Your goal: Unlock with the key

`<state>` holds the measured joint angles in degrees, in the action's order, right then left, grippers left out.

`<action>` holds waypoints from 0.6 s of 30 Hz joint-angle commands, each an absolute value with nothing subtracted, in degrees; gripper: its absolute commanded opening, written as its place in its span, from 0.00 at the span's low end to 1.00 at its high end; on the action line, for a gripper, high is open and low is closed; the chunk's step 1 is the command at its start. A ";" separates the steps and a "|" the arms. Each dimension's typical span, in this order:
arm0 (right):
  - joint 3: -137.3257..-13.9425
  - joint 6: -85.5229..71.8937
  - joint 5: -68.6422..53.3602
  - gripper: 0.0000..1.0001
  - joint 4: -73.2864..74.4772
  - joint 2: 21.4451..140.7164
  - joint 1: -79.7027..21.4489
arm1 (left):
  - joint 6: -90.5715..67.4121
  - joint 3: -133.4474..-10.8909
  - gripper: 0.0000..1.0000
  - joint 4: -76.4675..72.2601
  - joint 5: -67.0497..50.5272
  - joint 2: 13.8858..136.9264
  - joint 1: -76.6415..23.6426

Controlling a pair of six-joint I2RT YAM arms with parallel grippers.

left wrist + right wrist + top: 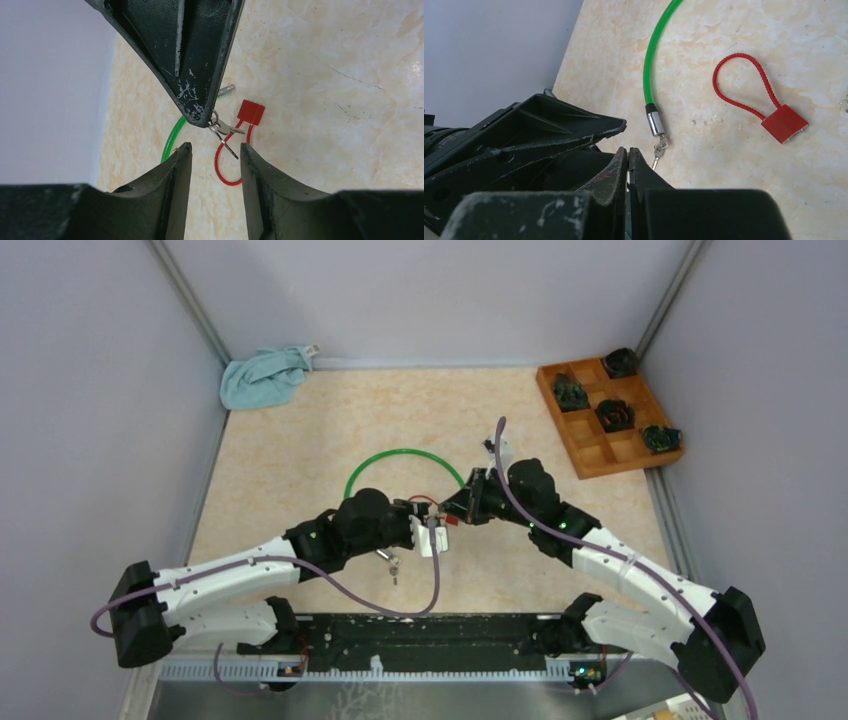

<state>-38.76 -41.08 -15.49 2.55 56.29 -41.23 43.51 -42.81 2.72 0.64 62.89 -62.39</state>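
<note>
While R jaws pinch keys (227,130), green cable (647,75) lies near red lock (784,123).

White arms (235,575), scuffed black claws (215,146), purple cables (436,580)

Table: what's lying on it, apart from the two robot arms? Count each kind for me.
Cable locks: 2 (green cable lock, red cable lock)
Key bunch: 1
Cloth: 1
Wooden tray: 1
Dark rosettes in the tray: 4
Total: 9
</note>
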 commanded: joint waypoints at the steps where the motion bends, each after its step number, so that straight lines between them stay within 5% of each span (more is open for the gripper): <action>1: -41.49 -41.58 -15.14 0.00 -0.78 55.81 -42.01 | 43.77 -42.42 0.46 0.63 1.91 62.23 -62.58; 18: -40.74 -43.17 -15.74 0.00 -3.34 56.07 -42.30 | 45.09 -42.35 0.08 1.04 1.32 62.41 -61.77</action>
<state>-38.76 -42.65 -15.46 0.78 56.29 -41.50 43.90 -42.57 2.11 1.32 62.89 -62.17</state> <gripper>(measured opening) 0.009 0.144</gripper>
